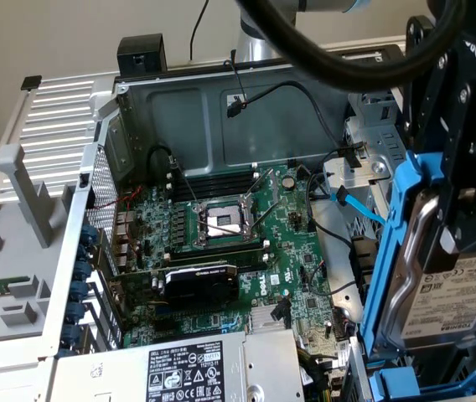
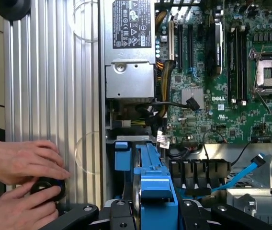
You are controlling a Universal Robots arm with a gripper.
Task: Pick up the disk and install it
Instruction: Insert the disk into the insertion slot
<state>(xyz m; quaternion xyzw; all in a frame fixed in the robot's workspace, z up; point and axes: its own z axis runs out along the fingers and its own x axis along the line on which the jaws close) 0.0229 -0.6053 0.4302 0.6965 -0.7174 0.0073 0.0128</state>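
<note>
My gripper (image 1: 463, 219) is shut on the disk (image 1: 460, 300), a silver hard drive with a white label in a bright blue carrier. The disk hangs on edge over the drive bay area at the exterior view's right of the open computer case. In the wrist view the blue carrier of the disk (image 2: 151, 184) sits between my black fingers (image 2: 119, 216), with my gripper (image 2: 153, 214) closed around it. Below it lies a blue-railed drive bay (image 2: 121, 146).
The green motherboard (image 1: 297, 276) with its open processor socket (image 1: 224, 221) fills the case floor. A grey power-supply box (image 1: 192, 368) sits at the front. A blue data cable (image 1: 357, 207) and black cables run beside the bay. A person's hands (image 2: 23, 179) rest on the ribbed worktable.
</note>
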